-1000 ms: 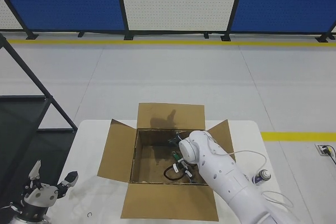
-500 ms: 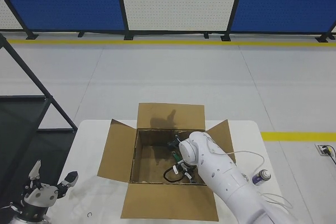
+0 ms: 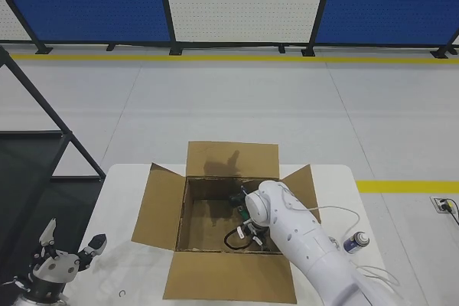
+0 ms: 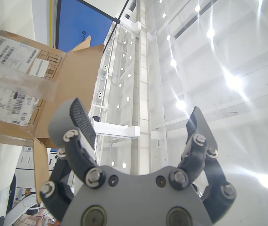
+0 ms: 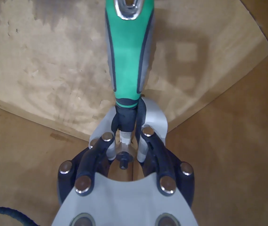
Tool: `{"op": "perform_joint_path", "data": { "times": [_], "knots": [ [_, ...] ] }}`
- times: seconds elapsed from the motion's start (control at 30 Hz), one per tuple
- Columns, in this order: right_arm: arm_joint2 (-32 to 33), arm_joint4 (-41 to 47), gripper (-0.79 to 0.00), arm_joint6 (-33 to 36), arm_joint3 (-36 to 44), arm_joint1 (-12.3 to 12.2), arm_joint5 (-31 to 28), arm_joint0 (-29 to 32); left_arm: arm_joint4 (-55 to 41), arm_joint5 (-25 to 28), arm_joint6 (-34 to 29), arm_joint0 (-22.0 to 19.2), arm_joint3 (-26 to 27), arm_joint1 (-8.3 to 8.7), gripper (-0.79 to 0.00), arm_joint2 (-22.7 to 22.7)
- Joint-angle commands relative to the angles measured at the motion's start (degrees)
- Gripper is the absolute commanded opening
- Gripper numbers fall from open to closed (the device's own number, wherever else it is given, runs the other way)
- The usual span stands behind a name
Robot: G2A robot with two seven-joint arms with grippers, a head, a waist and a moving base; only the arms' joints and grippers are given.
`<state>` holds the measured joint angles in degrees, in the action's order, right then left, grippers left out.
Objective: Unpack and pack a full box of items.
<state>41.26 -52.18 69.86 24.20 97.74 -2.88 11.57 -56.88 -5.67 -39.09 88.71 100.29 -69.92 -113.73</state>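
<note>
grip on the green tool, low in the box

right gripper (image 5: 129, 121) sits deep in the open brown cardboard box (image 5: 42, 55), jaws clenched on the black neck of a green-and-grey rubber-handled tool (image 5: 128, 55) with a chrome loop at its far end. the handle sticks straight out ahead of the fingers toward the box's inner wall, so the hold is at one end and the long part hangs out in front. judging by the nearly bare box floor and the can standing outside, this looks like the unpacking half, with the tool due to come up and out. to do that well, lift straight before travelling sideways. keep the clamp firm, since an end grip lets the handle swing. mind too that the chrome tip does not scrape or catch the cardboard wall close ahead of it.

just beside the gripper, on the box floor, lies a loop of black cable (image 3: 232, 239). it could snag a finger or the tool on the way up. the flaps stand spread outward, and the one beside the arm is the likeliest to be brushed. outside, on the white table (image 3: 122, 245), a small white-and-blue spray can (image 3: 357, 242) stands near the box's right side, so any set-down spot must avoid it. well apart, at the table's left edge, the left gripper (image 4: 136, 109) points upward, jaws released and holding nothing.
</note>
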Motion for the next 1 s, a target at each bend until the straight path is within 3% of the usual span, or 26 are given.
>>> {"op": "perform_joint_path", "data": {
  "times": [0.0, 0.27, 0.6, 0.8, 0.97],
  "knots": [
    [0.0, 0.0, -0.785, -0.3, -0.4, 0.2, -0.1, -0.2, 0.0, 0.0, 0.0, 0.0, 0.0, 0.0, 0.0, 0.0],
    [0.7, -0.5, -0.785, -1.4, 0.0, 0.1, 0.8, -1.5, 0.0, 0.0, 0.0, 0.0, 0.0, 0.0, 0.0, 0.0],
    [3.1, -3.5, -0.785, -0.3, 7.6, -2.5, 2.3, -0.1, 0.0, 0.0, 0.0, 0.0, 0.0, 0.0, 0.0, 0.0],
    [7.2, -6.7, -0.785, 2.3, 19.3, -6.0, 2.2, 4.4, 0.0, 0.0, 0.0, 0.0, 0.0, 0.0, 0.0, 0.0],
    [14.0, -10.8, -0.785, 6.2, 38.3, -10.1, 0.3, 13.3, 0.0, 0.0, 0.0, 0.0, 0.0, 0.0, 0.0, 0.0]
  ]
}}
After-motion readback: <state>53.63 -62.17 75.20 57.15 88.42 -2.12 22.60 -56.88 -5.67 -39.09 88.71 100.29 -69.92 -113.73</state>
